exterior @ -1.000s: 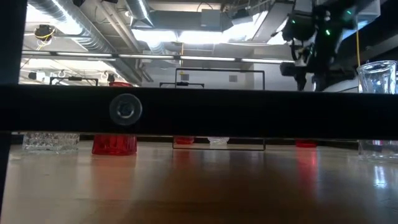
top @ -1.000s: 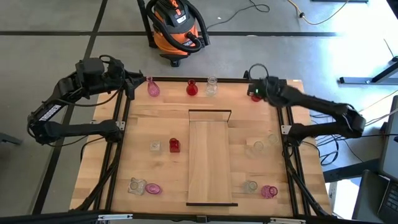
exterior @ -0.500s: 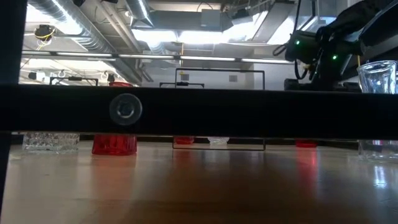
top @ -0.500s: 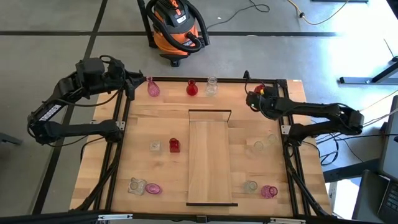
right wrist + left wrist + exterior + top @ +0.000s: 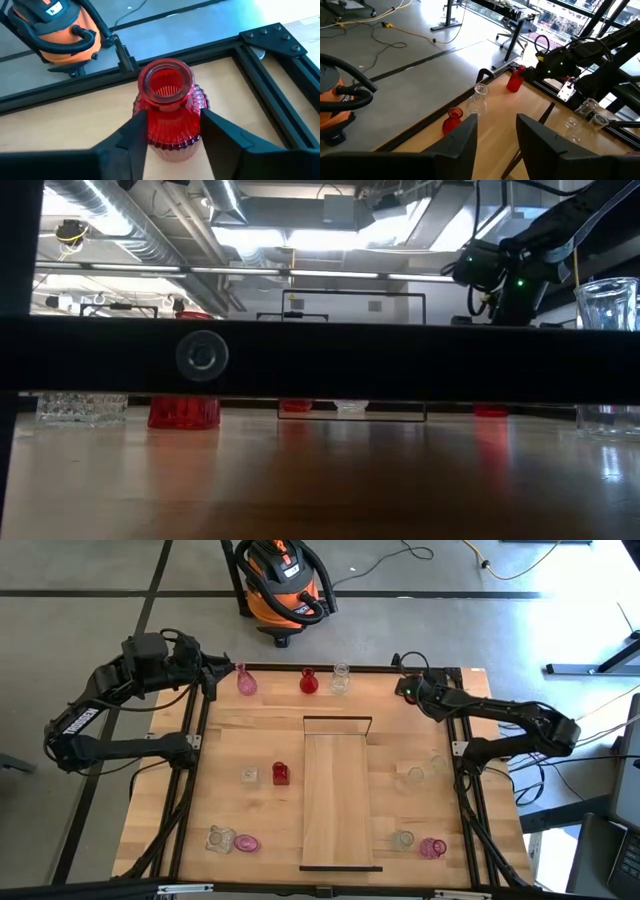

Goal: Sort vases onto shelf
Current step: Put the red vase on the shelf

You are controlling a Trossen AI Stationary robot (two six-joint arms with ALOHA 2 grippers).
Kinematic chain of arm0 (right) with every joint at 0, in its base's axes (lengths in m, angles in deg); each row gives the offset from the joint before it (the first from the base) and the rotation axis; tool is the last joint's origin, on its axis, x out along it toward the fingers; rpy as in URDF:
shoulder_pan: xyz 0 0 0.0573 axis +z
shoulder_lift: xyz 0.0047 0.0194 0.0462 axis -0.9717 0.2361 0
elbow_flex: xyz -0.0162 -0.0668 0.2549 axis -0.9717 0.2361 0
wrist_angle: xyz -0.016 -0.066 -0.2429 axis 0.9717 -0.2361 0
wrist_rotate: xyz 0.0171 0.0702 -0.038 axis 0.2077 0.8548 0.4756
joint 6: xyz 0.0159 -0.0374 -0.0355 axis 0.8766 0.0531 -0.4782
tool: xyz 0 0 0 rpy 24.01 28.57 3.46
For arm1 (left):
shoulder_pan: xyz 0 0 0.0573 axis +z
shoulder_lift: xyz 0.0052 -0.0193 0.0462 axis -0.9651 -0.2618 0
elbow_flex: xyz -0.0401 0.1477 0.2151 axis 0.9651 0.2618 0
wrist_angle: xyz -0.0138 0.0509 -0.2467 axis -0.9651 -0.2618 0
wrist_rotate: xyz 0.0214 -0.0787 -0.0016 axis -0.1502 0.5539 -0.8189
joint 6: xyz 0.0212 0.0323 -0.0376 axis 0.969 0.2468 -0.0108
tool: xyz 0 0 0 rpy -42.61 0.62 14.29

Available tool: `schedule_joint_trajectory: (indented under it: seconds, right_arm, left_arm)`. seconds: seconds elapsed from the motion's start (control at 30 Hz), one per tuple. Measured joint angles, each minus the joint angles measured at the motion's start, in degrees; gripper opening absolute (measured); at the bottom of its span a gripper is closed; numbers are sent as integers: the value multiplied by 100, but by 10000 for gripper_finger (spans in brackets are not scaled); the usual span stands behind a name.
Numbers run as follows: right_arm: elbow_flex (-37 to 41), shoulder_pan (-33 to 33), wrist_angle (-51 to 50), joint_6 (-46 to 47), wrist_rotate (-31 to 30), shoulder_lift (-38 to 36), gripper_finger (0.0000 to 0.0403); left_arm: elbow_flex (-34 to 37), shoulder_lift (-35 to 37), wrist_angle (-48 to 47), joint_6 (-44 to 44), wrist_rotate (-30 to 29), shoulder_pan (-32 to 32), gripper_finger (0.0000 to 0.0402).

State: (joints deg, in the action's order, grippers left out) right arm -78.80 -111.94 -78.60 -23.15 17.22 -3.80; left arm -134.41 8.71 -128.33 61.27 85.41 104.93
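At the upper left of the high view the left gripper (image 5: 213, 677) waits beside a pink vase (image 5: 246, 683), its fingers parted a little and holding nothing, as the left wrist view shows. Right of that vase, along the top edge of the table (image 5: 240, 745), stand a red vase (image 5: 308, 683) and a clear vase (image 5: 340, 679). Lower left of centre sit a clear vase and a small red vase (image 5: 281, 774), with a clear and pink pair nearer the bottom left corner. The shelf (image 5: 339, 795) lies bare down the middle of the frame, its black end frame at the top. To its right are two faint clear vases, then another clear one and a pink one at the lower right. At the upper right, the right gripper (image 5: 405, 687) is the one at work: in the right wrist view its fingers (image 5: 135, 131) stand spread on either side of a ribbed red vase (image 5: 170, 112), seemingly not yet pressing it. The step in hand looks like the grasp. To do it well, I would centre the vase between the jaws, close on the broad ribbed body and not the narrower neck, squeeze gently since it is glass, then lift straight up before swinging toward the shelf.
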Motion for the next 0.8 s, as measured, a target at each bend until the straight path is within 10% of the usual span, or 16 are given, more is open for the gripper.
schedule_joint_trajectory:
  seconds: [0.37, 0.8]
  right_arm:
    - [-7, -4, 53, -189, 159, -6, 8]
    - [-4, 0, 105, -284, 441, -48, 3]
  left_arm:
    - [0, 0, 0, 2, 0, 0, 129]
    - [0, 0, -2, 46, 0, 1, 129]
